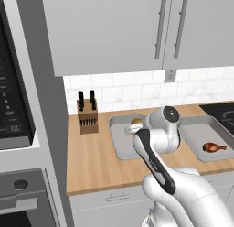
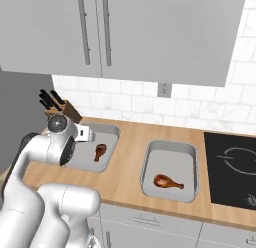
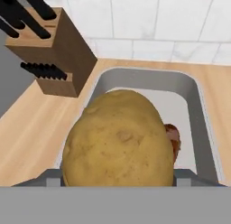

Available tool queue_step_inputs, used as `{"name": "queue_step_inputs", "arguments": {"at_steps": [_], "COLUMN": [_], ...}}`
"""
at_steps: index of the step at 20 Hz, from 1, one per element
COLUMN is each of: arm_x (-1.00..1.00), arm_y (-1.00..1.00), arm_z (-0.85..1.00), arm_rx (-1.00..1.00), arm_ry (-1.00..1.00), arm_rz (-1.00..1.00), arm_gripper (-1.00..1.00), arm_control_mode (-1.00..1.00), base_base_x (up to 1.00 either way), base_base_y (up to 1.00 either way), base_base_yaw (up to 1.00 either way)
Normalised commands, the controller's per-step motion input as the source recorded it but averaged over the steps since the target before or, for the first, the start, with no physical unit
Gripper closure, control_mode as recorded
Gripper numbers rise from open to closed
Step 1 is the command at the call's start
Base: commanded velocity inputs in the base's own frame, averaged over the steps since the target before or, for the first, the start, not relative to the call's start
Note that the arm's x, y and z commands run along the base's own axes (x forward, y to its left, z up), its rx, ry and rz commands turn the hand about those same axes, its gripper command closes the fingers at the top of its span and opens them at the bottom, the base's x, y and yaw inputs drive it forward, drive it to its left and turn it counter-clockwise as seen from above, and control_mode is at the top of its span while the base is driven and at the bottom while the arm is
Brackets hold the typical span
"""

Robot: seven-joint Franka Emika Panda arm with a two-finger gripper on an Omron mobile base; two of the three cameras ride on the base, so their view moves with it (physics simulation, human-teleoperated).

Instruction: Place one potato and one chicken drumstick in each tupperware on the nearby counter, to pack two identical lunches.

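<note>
So right up close in the hand view there's a big yellow-brown potato [image 3: 118, 139] sitting between the gripper's finger tips, jaws spread wide around it and clamped on its sides, hanging over the left tupperware [image 3: 198, 123]. Just past the potato's right edge you can see a sliver of a red-brown chicken drumstick [image 3: 172, 139] lying on that container's floor. The right base view gives that drumstick [image 2: 100, 152] in full, inside the same tray [image 2: 107, 154], but the arm's big joint covers the hand there, so you get no look at the potato. The left base view is the other way round: a bit of the potato [image 1: 135, 121] pokes out above the arm over the left tray [image 1: 118, 143], and the drumstick in it is hidden behind the arm. Further right, well apart on the wooden counter [image 2: 132, 162], the second tupperware [image 2: 192, 157] holds the other drumstick [image 2: 167, 182], bone end pointing right. To the left of the left tray, by the tiled wall, stands a wooden knife block [image 3: 52, 51], and a black stovetop [image 2: 232, 164] sits at the far right end.
</note>
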Motion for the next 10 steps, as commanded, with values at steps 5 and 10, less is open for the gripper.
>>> {"name": "queue_step_inputs", "arguments": {"at_steps": [5, 10], "arm_x": [0.62, 0.37], "arm_y": [0.12, 0.0], "arm_z": [-0.28, -0.43], "arm_rx": [0.01, 0.0], "arm_ry": [0.29, 0.15], "arm_rz": [0.01, 0.0], "arm_gripper": [1.0, 1.0], "arm_control_mode": [-1.0, -1.0], "base_base_x": [0.0, 0.0], "base_base_y": [0.0, 0.0], "base_base_yaw": [0.0, 0.0]}}
